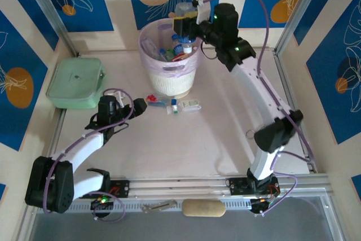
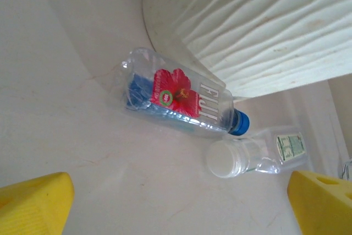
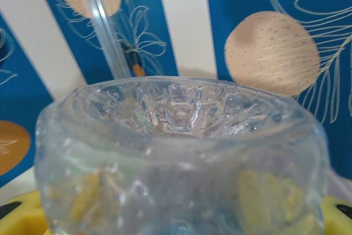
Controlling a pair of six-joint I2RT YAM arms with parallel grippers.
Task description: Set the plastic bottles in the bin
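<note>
The bin [image 1: 169, 83] is a round white wastebasket with a pink liner at the back middle, and several bottles [image 1: 169, 49] lie inside it. My right gripper [image 1: 186, 23] hovers over its rim, shut on a clear plastic bottle [image 1: 183, 9]; the bottle's ribbed base [image 3: 181, 136] faces the right wrist camera. Two bottles lie on the table just in front of the bin: a red-labelled one with a blue cap [image 2: 176, 94] and a clear white-capped one [image 2: 247, 155]. My left gripper [image 1: 132, 105] stands open a little short of them, its yellow fingers [image 2: 33, 202] apart with nothing between.
A flat pale-green lidded box [image 1: 75, 82] sits at the left edge. The bin's ribbed wall [image 2: 258, 31] rises right behind the two lying bottles. A tan oblong object [image 1: 203, 207] rests on the front rail between the arm bases.
</note>
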